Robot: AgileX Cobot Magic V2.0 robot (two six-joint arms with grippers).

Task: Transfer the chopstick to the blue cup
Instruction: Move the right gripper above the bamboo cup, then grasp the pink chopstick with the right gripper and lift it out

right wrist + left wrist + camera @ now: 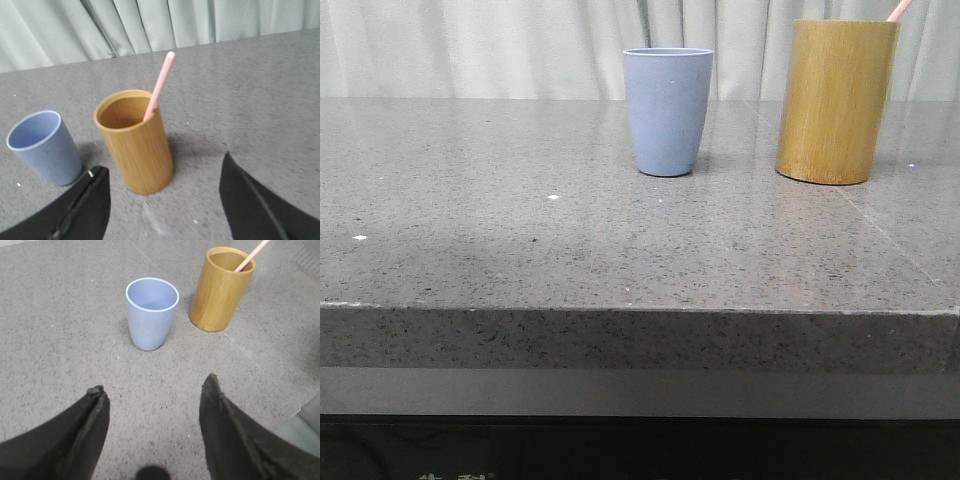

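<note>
The chopstick (159, 86) is standing inside the bamboo-coloured cylinder (136, 142), leaning against its rim with the pale pink top end sticking out above it. In the front view only its tip (900, 9) is showing, at the upper right corner of the frame, poking out over the cylinder (835, 100). In the left wrist view the stick (251, 255) is running out toward the upper right of the frame from the cylinder's mouth (221, 287).

The blue cup (667, 110) is standing upright near the upper middle of the front view, to the left of the cylinder and apart from it, with a gap of bare table between them. Seen from above in the left wrist view, the cup (151, 312) is showing nothing inside it. In the right wrist view it (46, 147) is sitting at the lower left of the frame, just beside the cylinder.

Both are resting on a grey speckled table (520, 220), with pale curtains (470, 45) hanging behind it.

The left gripper (152, 387) is hanging with its dark fingers spread wide, gripping nothing, the cup lying beyond the gap. The right gripper (162, 170) is likewise spread wide and gripping nothing, its fingers framing the cylinder's base without touching it.
</note>
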